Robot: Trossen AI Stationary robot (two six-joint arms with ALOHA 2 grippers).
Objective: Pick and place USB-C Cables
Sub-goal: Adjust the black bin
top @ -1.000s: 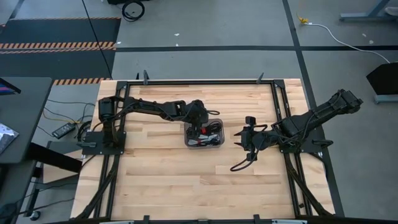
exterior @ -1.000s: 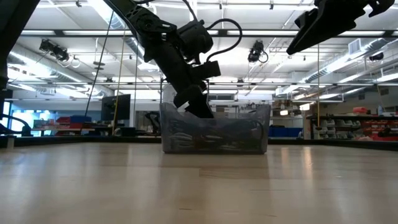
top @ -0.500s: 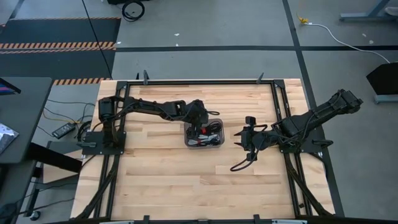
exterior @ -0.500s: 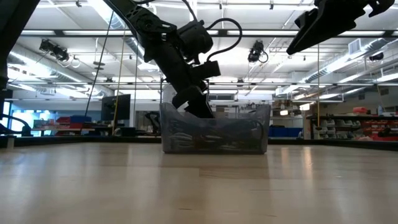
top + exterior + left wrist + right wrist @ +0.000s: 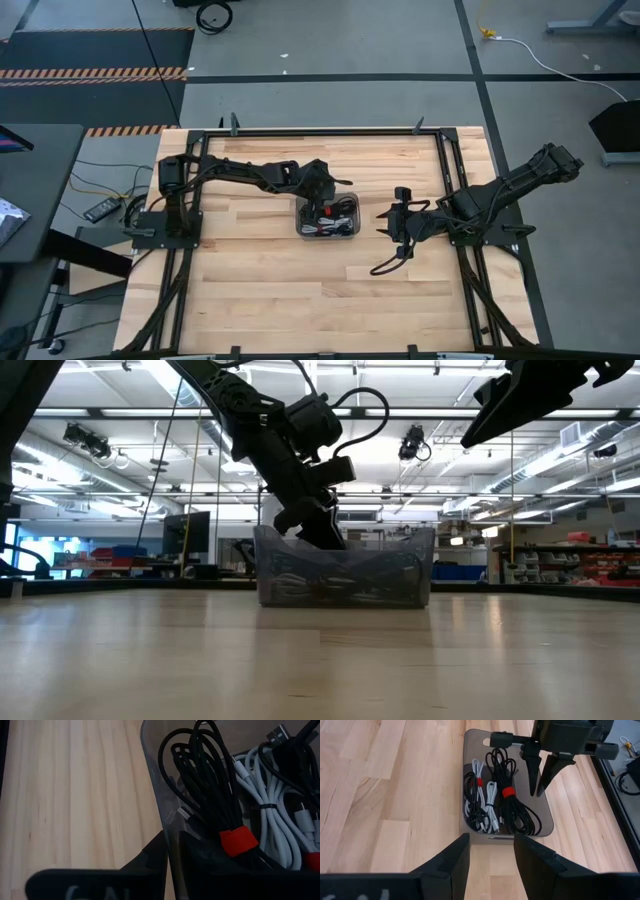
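wood table (image 5: 260, 280), grey tray (image 5: 351, 199) w/ cables (image 5: 509, 802)
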